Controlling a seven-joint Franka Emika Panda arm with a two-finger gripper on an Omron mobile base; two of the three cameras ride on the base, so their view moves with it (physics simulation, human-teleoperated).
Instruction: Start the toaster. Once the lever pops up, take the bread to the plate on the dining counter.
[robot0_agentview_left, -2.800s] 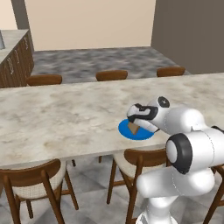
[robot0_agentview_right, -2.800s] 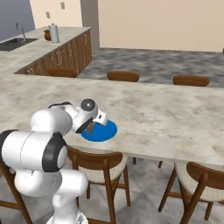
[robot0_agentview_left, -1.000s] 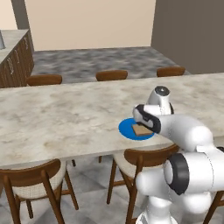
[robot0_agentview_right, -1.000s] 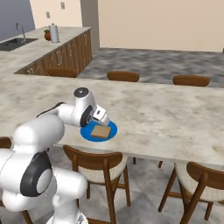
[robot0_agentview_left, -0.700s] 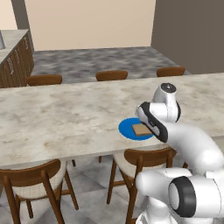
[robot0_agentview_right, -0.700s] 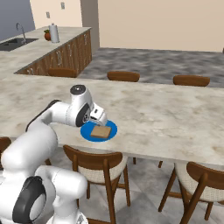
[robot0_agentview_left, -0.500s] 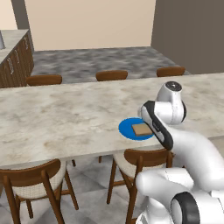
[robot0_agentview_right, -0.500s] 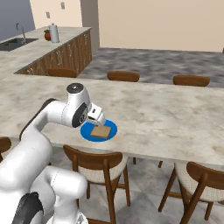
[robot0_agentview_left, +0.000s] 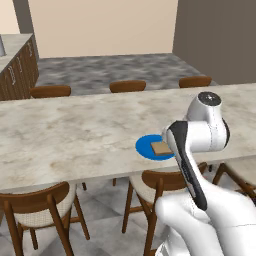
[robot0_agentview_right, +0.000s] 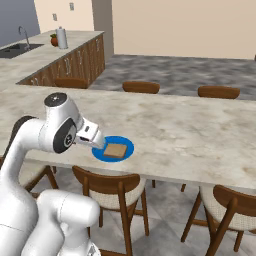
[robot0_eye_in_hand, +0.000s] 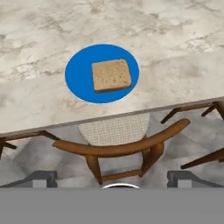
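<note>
The bread (robot0_eye_in_hand: 111, 75), a small light brown slice, lies flat on the round blue plate (robot0_eye_in_hand: 78, 76) near the front edge of the dining counter (robot0_eye_in_hand: 43, 26). My gripper (robot0_eye_in_hand: 113, 179) hangs above and in front of the plate, open, with its fingers wide apart and nothing between them. From the right base view the bread (robot0_agentview_right: 115, 150) rests on the plate (robot0_agentview_right: 128, 144) just right of my gripper (robot0_agentview_right: 95, 142). In the left base view the bread (robot0_agentview_left: 160, 148) and plate (robot0_agentview_left: 144, 147) sit beside my raised arm. The toaster is out of view.
A wooden chair (robot0_eye_in_hand: 122, 144) with a woven seat is tucked under the counter edge right below the plate. More chairs (robot0_agentview_left: 40, 200) (robot0_agentview_right: 235, 205) line the near side, and others (robot0_agentview_right: 141, 87) the far side. A kitchen worktop with a sink (robot0_agentview_right: 25, 52) lies at the far left.
The bread was let go onto the plate. My arm then lifted and drew back toward the counter's near edge, gripper open, while bread and plate stayed put.
</note>
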